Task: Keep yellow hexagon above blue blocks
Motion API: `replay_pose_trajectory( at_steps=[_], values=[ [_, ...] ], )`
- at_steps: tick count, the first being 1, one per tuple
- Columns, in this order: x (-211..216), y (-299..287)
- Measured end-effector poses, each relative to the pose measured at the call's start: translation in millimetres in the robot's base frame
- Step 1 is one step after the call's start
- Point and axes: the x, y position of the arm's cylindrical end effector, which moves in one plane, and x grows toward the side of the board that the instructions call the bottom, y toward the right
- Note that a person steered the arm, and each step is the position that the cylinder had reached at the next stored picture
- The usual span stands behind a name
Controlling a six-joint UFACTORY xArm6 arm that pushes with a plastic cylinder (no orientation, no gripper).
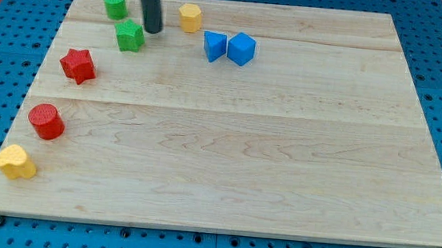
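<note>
The yellow hexagon (189,17) sits near the view's top, left of centre. Two blue blocks lie just below and to its right: a blue triangular block (214,45) and a blue cube (241,49), side by side and almost touching. My tip (153,30) is on the board to the left of the yellow hexagon, about a block's width away, and just above and right of the green star (130,36). It touches neither blue block.
A green cylinder (115,5) sits at the top left. A red star (78,66), a red cylinder (46,121) and a yellow heart-like block (15,162) run down the left side of the wooden board (282,161). Blue pegboard surrounds the board.
</note>
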Motion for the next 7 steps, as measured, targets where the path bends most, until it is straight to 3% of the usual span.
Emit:
replay_pose_trajectory(
  at_steps=[1, 2, 3, 4, 7],
  values=[
    [-40, 20],
    [-39, 93],
    [-30, 72],
    [-6, 121],
    [-14, 141]
  ],
)
